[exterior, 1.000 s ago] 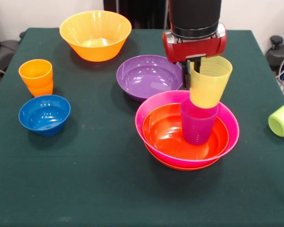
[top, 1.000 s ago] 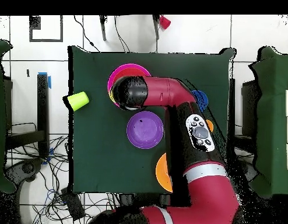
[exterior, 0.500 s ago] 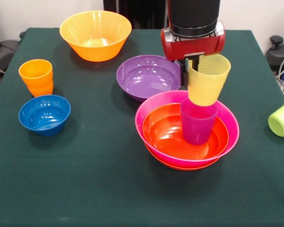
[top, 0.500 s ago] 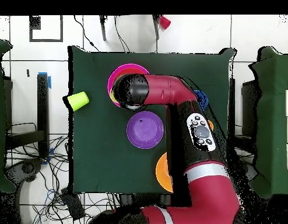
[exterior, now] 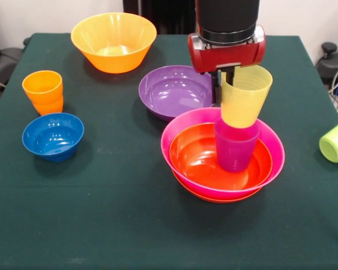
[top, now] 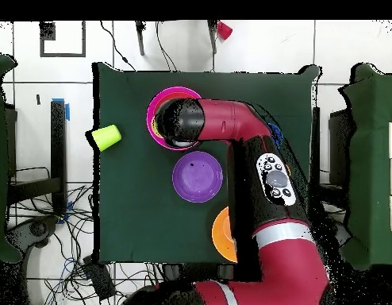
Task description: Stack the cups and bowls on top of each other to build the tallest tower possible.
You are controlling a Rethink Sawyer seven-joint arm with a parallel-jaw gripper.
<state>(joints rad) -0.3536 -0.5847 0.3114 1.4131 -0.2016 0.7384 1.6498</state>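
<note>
Front view, left to right: orange cups [exterior: 43, 91] sat nested near the table's [exterior: 112, 225] left edge, blue bowl [exterior: 52, 135] just in front of them. Yellow-orange bowl [exterior: 113, 41] was at the far edge, purple bowl [exterior: 177, 91] mid-table. Tower: pink bowl [exterior: 270, 143] held a red-orange bowl [exterior: 197, 157], purple cup [exterior: 235, 147] upright inside, yellow cup [exterior: 245, 95] held just above its mouth, tilted slightly. Gripper [exterior: 228, 76] was at the yellow cup's left rim, one of the fingers [exterior: 227, 75] showing inside the cup; pinching it. Lime green cup [exterior: 336, 140] lay on its side at the right edge.
</note>
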